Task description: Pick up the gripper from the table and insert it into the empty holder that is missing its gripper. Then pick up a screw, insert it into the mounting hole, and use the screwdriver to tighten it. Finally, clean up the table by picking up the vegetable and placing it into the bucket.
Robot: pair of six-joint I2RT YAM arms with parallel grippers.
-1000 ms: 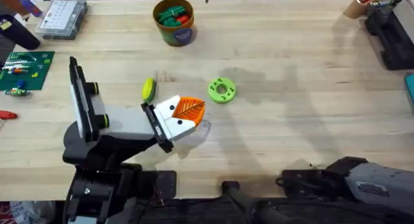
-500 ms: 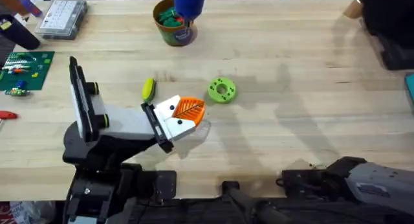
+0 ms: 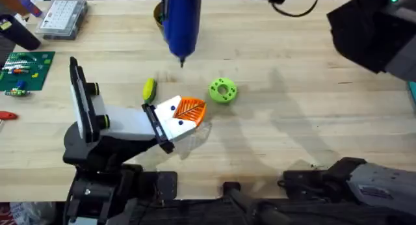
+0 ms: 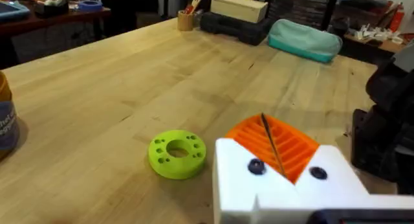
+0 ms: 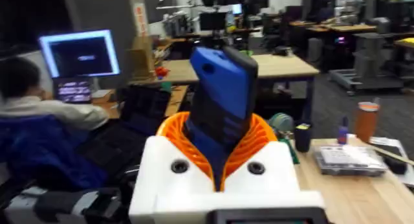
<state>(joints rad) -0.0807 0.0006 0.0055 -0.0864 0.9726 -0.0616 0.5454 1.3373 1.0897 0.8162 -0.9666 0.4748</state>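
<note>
The right gripper (image 5: 220, 160), white with orange ribbed pads, is clamped on the blue pen-shaped screwdriver (image 5: 220, 107), held above the table's far side. The left gripper (image 3: 188, 114) rests near the small yellow-green oval vegetable (image 3: 149, 90); its jaws are shut.

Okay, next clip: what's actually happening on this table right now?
The right claw is clamped on the blue screwdriver, carrying it tip-down high above the table near the bucket. The left claw is held still above the table between the vegetable and the green ring, holding nothing visible. The vegetable lies on the wood, not in the bucket.
</note>
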